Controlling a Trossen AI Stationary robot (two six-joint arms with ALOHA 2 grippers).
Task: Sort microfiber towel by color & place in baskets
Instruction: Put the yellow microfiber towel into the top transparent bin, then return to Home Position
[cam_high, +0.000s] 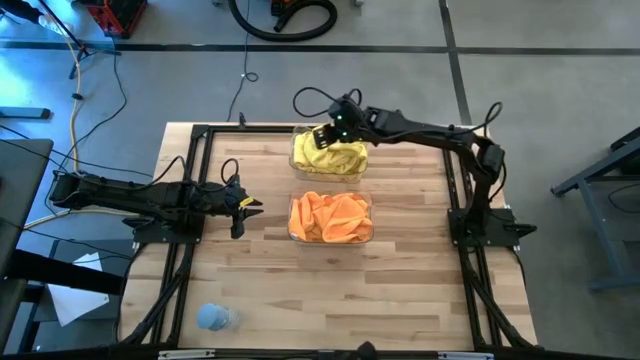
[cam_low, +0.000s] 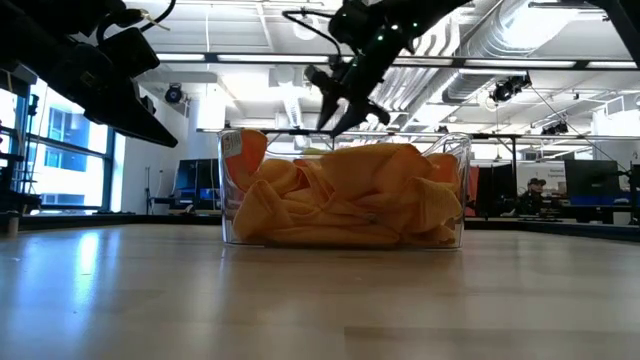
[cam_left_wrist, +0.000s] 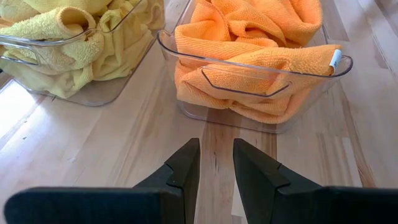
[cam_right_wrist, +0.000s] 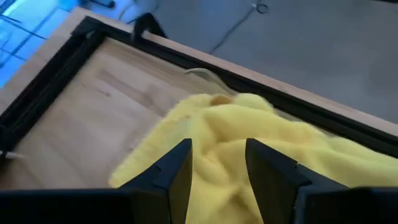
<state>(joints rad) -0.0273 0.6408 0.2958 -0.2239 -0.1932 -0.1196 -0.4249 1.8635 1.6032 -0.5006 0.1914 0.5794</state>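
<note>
The wooden worktop (cam_high: 400, 300) carries two clear plastic baskets side by side near its centre, one farther from the near edge than the other.

Far basket (cam_high: 328, 158): filled with yellow towels (cam_high: 330, 155), heaped above the rim. In the left wrist view the yellow cloth (cam_left_wrist: 68, 43) shows through the basket's clear wall.

Near basket (cam_high: 331, 220): filled with orange towels (cam_high: 333, 217), rumpled and rising to about the rim. The low view shows this basket (cam_low: 450, 235) standing flat on the worktop, orange cloth (cam_low: 340, 195) pressed against its clear wall. The two baskets stand just apart, a strip of bare wood between them.

Right tool (cam_high: 328, 135): positioned over the far end of the yellow heap. The right wrist view shows its two dark fingers (cam_right_wrist: 174, 171) spread with a clear gap, yellow towel (cam_right_wrist: 249, 137) lying below and beyond them. Nothing is gripped between the fingers.

Left tool (cam_high: 250, 207): low over the worktop to the left of the near basket, well apart from it, pointing toward the baskets. Its fingers (cam_left_wrist: 183, 168) stand partly open with a narrow gap; bare wood shows between them and they hold nothing.

A small pale blue lump (cam_high: 213, 318) lies alone near the near left corner of the worktop. A black metal frame (cam_high: 190, 180) runs along the worktop's sides.
</note>
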